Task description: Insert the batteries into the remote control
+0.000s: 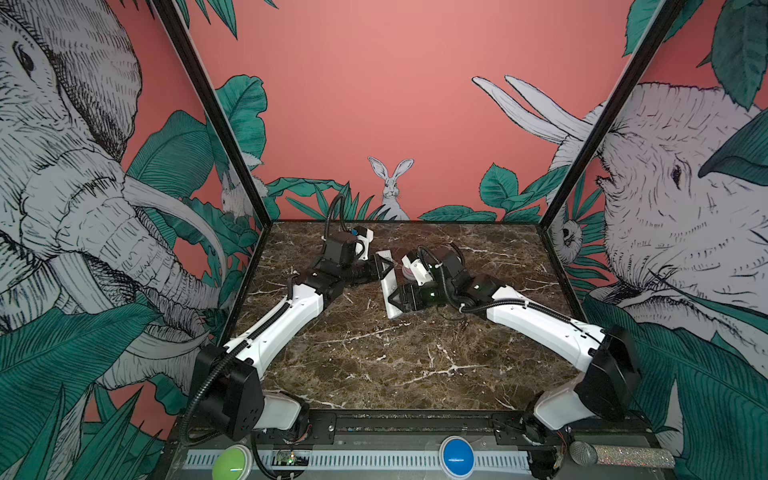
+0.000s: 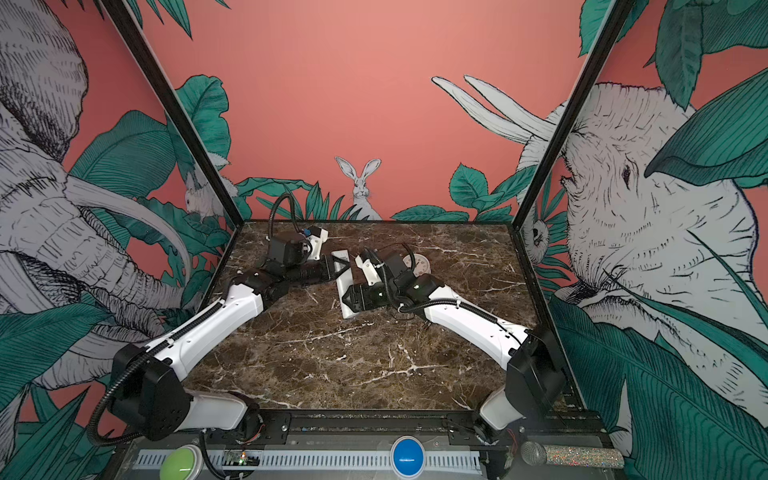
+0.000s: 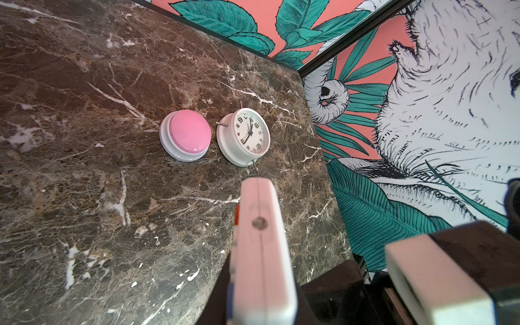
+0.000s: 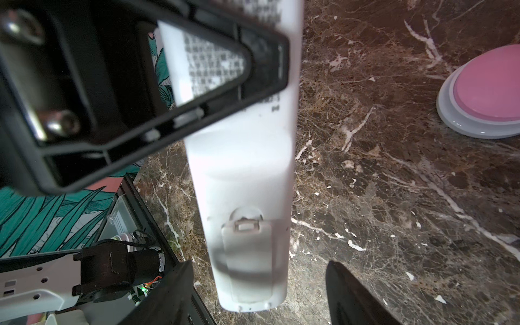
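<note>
Remote control (image 1: 386,286) sits mid-frame in both top views, a slim white bar angled over the marble desk (image 1: 374,365). The left hand (image 1: 383,268) is pressed together on its upper part, and the right hand (image 1: 395,301) sits at its lower end. That end is up off the desk. No batteries appear in any view.

The left wrist view shows the remote edge-on at lower centre. Only this view shows the pink dome button (image 3: 187,139) and the white clock (image 3: 244,136) whole, just beside each other in mid-frame.

The right wrist view alone shows the remote's plain back, running down the centre. The battery cover (image 4: 249,253) at lower centre is shut and its small latch is visible. One left finger (image 4: 264,64) crosses the remote at upper left. The right hand's fingers (image 4: 351,295) stand spread on either side of the lower end, a gap on each side.

The remote looks light and stiff, and its smooth plastic is likely to slip. The latch seems thin and breakable. The long edges, clear of the cover, look like the safest hold.
</note>
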Robot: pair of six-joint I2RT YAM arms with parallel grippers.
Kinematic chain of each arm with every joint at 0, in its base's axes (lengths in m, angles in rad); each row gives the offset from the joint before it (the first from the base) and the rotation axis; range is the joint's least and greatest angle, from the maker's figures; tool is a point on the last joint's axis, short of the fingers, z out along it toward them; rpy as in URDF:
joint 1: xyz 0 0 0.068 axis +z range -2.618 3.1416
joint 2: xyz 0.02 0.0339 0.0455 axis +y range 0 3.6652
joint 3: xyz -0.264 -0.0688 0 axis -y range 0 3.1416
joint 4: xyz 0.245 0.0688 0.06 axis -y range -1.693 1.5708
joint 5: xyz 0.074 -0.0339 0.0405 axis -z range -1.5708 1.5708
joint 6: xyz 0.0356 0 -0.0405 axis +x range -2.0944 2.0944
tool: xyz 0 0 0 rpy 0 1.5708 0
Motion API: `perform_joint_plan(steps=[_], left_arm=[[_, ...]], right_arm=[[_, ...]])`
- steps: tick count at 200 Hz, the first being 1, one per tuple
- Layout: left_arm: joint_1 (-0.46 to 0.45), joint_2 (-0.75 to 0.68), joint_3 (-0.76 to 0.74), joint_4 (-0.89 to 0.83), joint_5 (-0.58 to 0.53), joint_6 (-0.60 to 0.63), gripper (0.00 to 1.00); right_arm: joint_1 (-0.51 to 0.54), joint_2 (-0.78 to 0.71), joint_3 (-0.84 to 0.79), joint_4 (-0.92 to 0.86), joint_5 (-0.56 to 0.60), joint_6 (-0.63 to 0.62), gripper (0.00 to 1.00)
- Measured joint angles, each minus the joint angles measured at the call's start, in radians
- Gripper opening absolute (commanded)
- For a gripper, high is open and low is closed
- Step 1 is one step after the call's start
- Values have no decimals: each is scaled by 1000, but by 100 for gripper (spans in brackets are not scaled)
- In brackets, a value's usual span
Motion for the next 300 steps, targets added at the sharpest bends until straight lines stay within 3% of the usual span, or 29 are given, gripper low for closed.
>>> perform_joint_plan(steps=[300], left_arm=[[0, 0, -3, 6, 23, 1, 0]], right_arm=[[-16, 17, 0, 66, -68, 4, 33]])
